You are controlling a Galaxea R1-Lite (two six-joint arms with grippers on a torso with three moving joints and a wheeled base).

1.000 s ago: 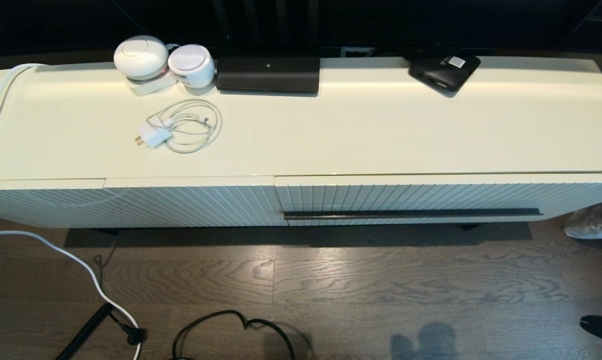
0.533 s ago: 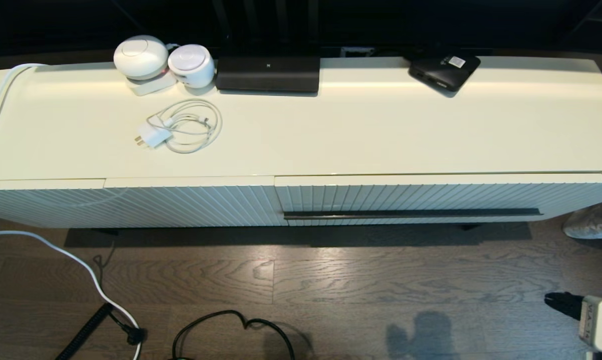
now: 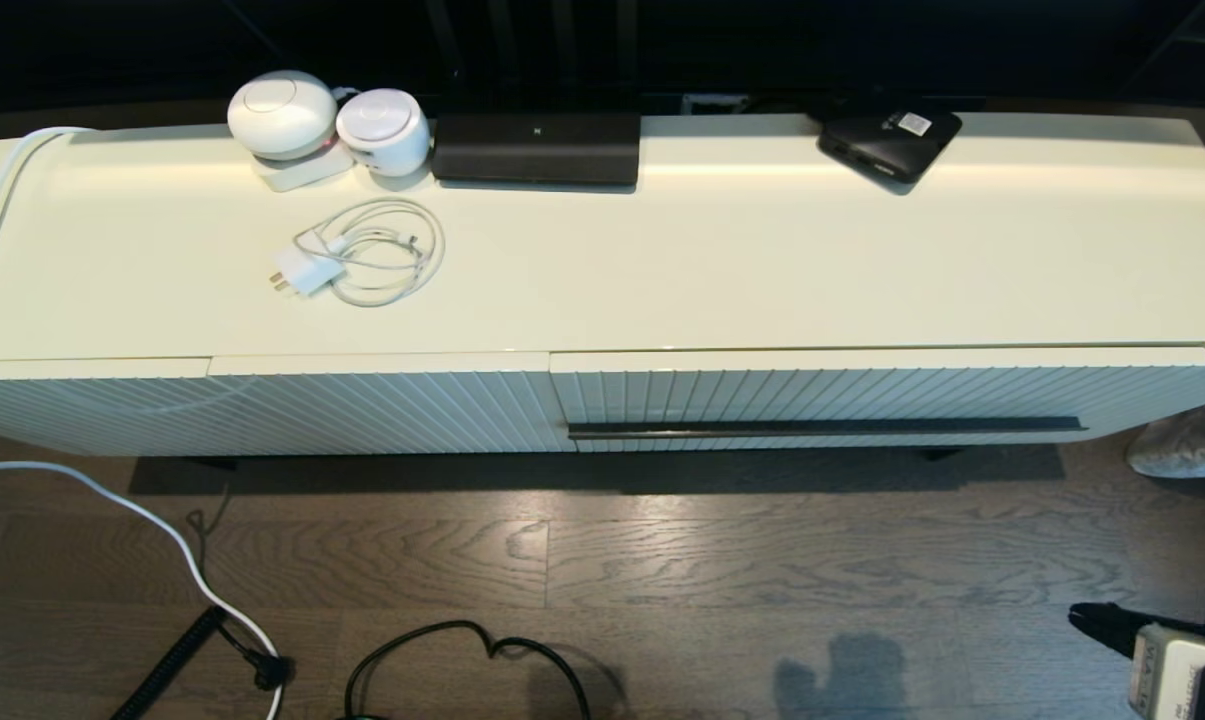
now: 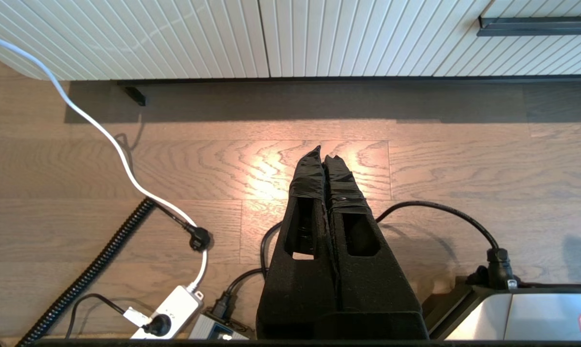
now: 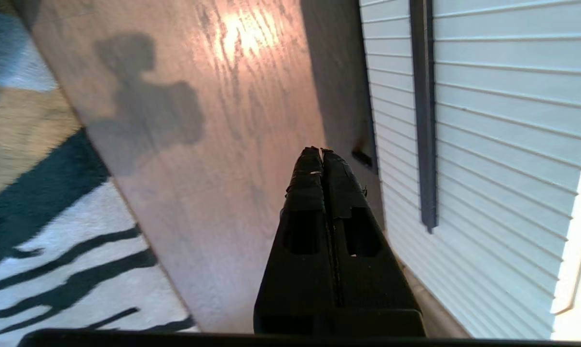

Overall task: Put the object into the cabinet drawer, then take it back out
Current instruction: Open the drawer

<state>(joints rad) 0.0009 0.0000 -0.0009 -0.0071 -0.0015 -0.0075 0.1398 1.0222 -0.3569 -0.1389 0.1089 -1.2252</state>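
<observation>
The cabinet drawer [image 3: 822, 392] is closed, its ribbed cream front flush with the cabinet and its long dark handle bar [image 3: 822, 428] running along the lower edge. The bar also appears in the right wrist view as the handle bar [image 5: 425, 120]. The black umbrella is out of view in every frame. My right gripper [image 3: 1087, 617] hovers low over the floor at the bottom right, in front of the drawer's right end, shut with nothing in it [image 5: 321, 152]. My left gripper [image 4: 323, 153] is shut and empty above the floor, facing the ribbed panel without a handle.
On the cabinet top stand a flat black box with a white label [image 3: 889, 140], a black bar-shaped device [image 3: 535, 148], two white round devices [image 3: 282, 115] and a coiled white charger [image 3: 367, 250]. Cables [image 3: 462, 650] and a power strip [image 4: 172, 311] lie on the floor. A striped rug [image 5: 54, 265] lies behind.
My right gripper has come into the head view from the bottom right corner, moving left over the floor. The drawer and everything on the cabinet have stayed put.
</observation>
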